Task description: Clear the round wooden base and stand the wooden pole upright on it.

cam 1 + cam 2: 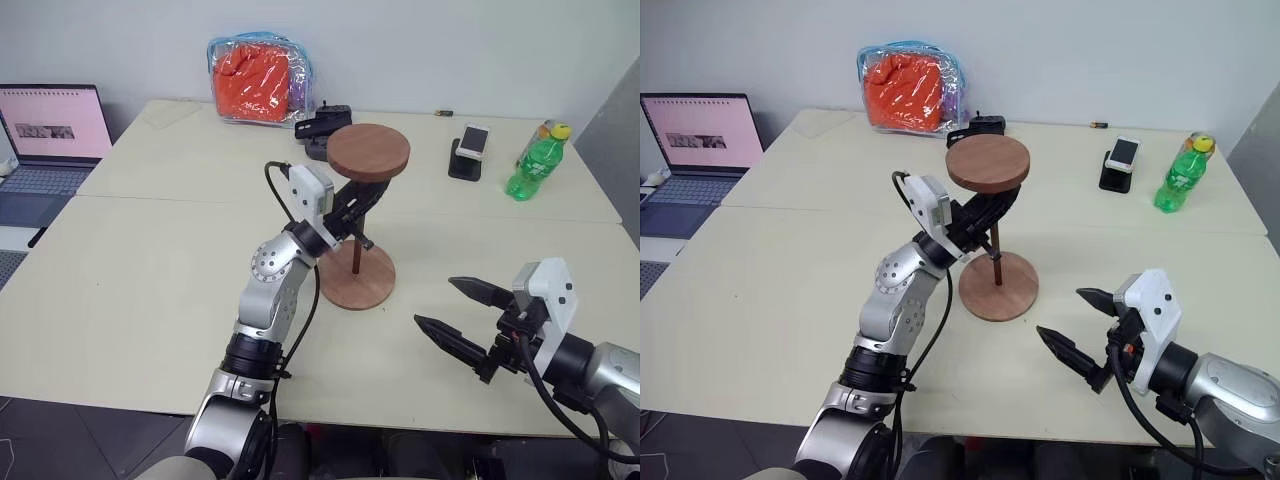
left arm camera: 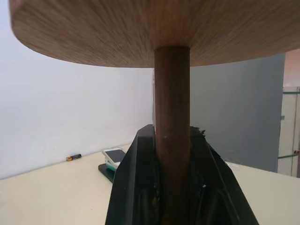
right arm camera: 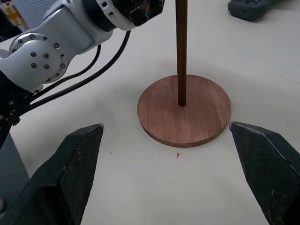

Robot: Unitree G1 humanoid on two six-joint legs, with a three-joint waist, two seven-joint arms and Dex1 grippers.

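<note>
While the left gripper (image 1: pixel 352 212) was clamped on the wooden pole (image 3: pixel 181 51), the rod was seen upright with its lower end at the centre of the round wooden base (image 3: pixel 185 112) and its fixed disc uppermost; the base was otherwise bare, lying on the table (image 1: pixel 150 290) near its middle. Whether the tip was fully seated in the hole could not be told. If released too soon, the top-heavy pole was judged likely to lean or topple. A sideways drag on withdrawal might shift the base. To the right, the right gripper (image 1: pixel 1078 325) was held wide and empty, just beside the base.
</note>
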